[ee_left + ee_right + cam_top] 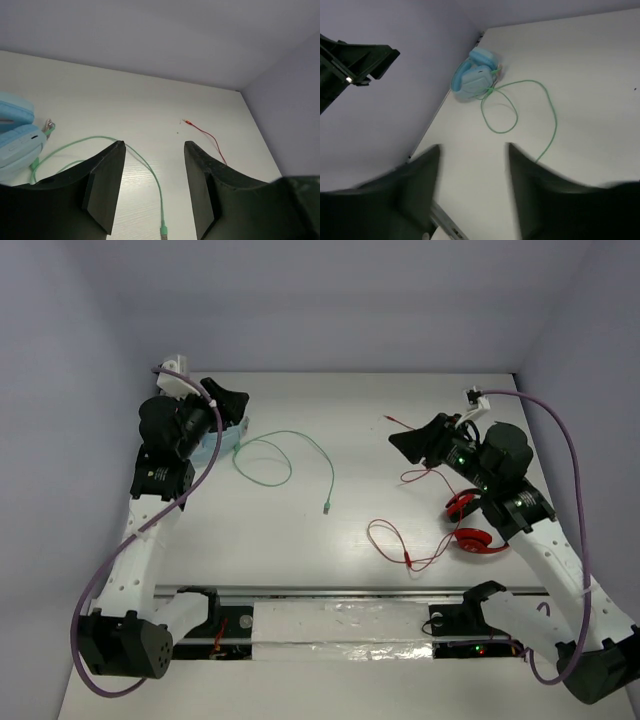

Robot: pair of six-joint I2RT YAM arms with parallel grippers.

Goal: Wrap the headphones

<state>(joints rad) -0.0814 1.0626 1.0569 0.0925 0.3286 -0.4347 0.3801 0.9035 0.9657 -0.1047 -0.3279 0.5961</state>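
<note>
The light blue headphones (229,439) lie at the far left of the table, mostly hidden under my left arm. They show at the left edge of the left wrist view (16,141) and whole in the right wrist view (475,76). Their pale green cable (290,455) lies loose in a loop on the table and ends in a plug (326,508). The cable also shows in both wrist views (147,167) (506,108). My left gripper (228,400) (152,146) is open and empty above the headphones. My right gripper (410,444) (472,148) is open and empty, raised over the right half.
Smaller red headphones (472,527) with a loose red cable (400,545) lie at the right, beside my right arm. The red cable's tip shows in the left wrist view (202,133). Walls close off the back and sides. A taped rail (330,625) runs along the near edge.
</note>
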